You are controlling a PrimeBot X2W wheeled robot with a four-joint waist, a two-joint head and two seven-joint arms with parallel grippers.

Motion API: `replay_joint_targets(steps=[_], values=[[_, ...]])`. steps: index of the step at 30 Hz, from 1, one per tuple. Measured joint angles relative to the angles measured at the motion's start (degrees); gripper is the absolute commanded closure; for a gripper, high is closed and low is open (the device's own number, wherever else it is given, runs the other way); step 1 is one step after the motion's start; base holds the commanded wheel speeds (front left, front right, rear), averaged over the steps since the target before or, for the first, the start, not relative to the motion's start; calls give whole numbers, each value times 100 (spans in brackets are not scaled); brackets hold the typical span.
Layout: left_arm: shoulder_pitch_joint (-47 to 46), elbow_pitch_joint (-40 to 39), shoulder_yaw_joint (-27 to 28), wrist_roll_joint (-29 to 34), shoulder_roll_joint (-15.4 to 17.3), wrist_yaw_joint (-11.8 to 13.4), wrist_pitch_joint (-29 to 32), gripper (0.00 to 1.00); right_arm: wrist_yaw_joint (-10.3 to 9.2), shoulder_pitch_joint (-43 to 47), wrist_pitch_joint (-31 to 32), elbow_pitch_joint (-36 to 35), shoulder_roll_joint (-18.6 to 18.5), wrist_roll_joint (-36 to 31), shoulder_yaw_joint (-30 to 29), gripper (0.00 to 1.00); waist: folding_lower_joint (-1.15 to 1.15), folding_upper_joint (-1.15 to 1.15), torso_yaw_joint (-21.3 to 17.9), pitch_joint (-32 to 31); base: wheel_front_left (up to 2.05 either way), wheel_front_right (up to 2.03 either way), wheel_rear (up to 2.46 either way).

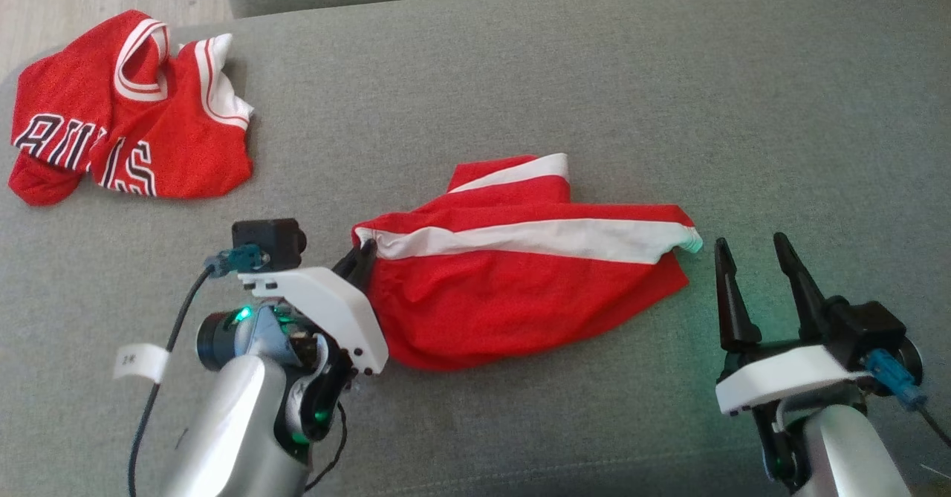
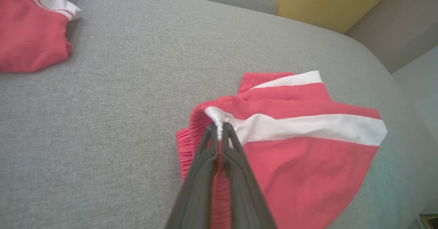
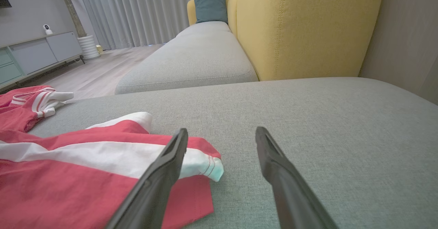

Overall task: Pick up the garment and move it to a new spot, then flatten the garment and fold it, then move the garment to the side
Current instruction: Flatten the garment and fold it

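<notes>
Woven grey cushion (image 1: 594, 73): left gripper (image 2: 219, 130) pinches crumpled red mesh garment (image 1: 505, 304); right gripper (image 1: 750, 243) gapes.

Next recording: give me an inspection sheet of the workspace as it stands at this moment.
Surface: grey sofa cushion, carrying two garments.
Job's things: red shorts with a white stripe, crumpled, mid-cushion.
Clutter: red jersey bunched at the far left.
Grippers: left gripper shut on the shorts' waistband edge; right gripper open over bare cushion beside the shorts' right end.
Cables: black cable hangs by the left wrist; blue plug at the right wrist.
Surroundings: yellow backrest, wooden floor, curtains, low cabinet.
</notes>
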Motion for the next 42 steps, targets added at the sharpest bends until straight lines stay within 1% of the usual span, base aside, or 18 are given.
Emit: replay_joint_targets(steps=[4,7,13,16,23,28,36,37,41,42], values=[[2,12,-9,-1,-16,-5,-141,100,0,-1,18,64,0,-30,-14,0,0,0,27,2,0,0,0],[21,-26,0,-2,4,-7,-259,100,0,-34,183,234,0,-114,-102,0,0,0,51,24,0,0,0],[272,-112,14,-62,27,33,-312,100,0,-483,514,591,-2,-282,-400,0,0,0,175,98,0,0,0],[371,-108,12,-107,31,43,-319,100,0,-730,712,837,-3,-347,-415,0,0,0,247,139,0,0,0],[359,-57,2,-120,26,42,-372,100,0,-1043,912,1407,-4,-280,-201,0,0,0,368,219,0,0,0],[353,4,3,-153,30,42,-420,100,0,-1344,902,1808,-4,-129,-96,0,0,0,381,284,0,0,0],[338,35,-18,-162,30,43,-437,100,0,-1903,904,2524,-12,-68,281,0,0,0,399,367,0,0,0],[336,36,-21,-162,30,43,-437,100,0,-1951,905,2611,-12,-30,321,2,0,0,406,378,0,0,0],[298,45,-45,-163,30,42,-458,100,0,-2103,901,2929,-14,66,439,16,0,0,432,414,0,0,0],[286,46,-49,-163,30,42,-467,100,0,-2134,877,2992,-16,74,472,24,0,0,436,422,0,0,0]])
